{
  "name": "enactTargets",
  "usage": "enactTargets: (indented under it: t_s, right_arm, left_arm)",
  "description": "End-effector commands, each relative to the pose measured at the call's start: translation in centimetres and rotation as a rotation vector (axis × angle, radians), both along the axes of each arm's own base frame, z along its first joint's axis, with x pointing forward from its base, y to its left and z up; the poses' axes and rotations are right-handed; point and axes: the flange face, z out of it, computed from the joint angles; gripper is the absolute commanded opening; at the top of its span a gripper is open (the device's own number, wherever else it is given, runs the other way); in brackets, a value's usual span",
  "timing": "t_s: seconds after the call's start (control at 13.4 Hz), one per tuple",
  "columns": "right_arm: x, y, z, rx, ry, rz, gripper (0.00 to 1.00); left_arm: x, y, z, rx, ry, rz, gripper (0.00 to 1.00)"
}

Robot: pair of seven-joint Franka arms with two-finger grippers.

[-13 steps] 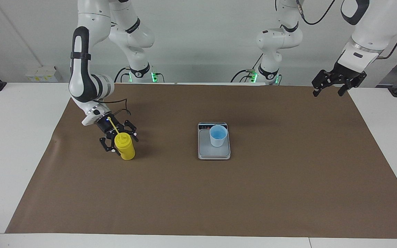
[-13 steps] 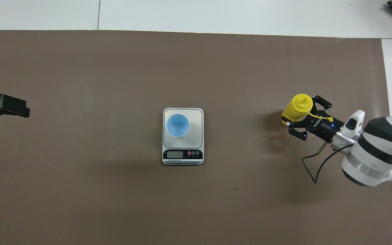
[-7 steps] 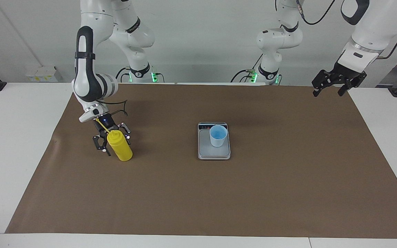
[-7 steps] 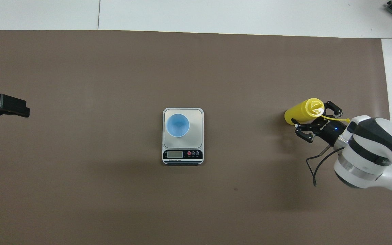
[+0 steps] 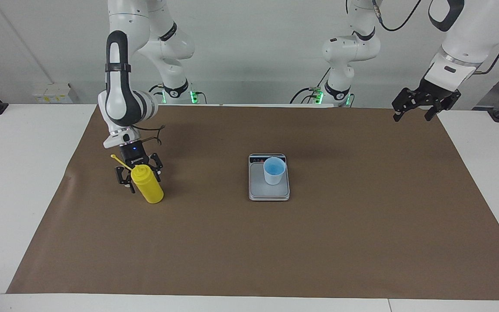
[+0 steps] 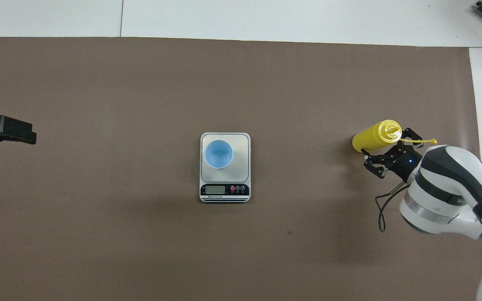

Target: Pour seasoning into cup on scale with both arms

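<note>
The seasoning bottle stands near the worktop's right-arm end, right gripper fingers wide around it. Light, squeezable plastic, I'd grip mid-body. Left gripper waits, fingers wide.

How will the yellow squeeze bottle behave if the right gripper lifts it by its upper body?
The seasoning bottle is tall and narrow, so it will probably tip if nudged near its top, where the right gripper sits. Its smooth round side may slip, or roll if it falls. The thin cap strap looks stiff and should stick out.
</note>
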Motion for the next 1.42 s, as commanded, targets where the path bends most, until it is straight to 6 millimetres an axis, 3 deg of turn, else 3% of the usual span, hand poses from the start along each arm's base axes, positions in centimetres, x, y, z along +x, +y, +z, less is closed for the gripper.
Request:
enactTargets:
  t_s: [0.0, 0.52, 1.04, 1.34]
  right_arm:
    - [-1.8, -0.3, 0.3, -0.009, 0.003, -0.014, 1.0]
    - [-6.0, -2.0, -1.2, -0.099, 0.087, -0.084, 1.0]
    - [-8.1, -7.1, -1.1, -0.241, 0.143, -0.241, 1.0]
    - [-6.9, -11.5, 0.1, -0.36, 0.109, -0.228, 1.0]
  left_arm:
    - [-0.5, 0.2, 0.0, 0.015, 0.009, 0.0, 1.0]
    - [-0.5, 0.2, 0.0, 0.015, 0.009, 0.0, 1.0]
    - [-0.5, 0.2, 0.0, 0.015, 0.009, 0.0, 1.0]
    - [-0.5, 0.2, 0.0, 0.015, 0.009, 0.0, 1.0]
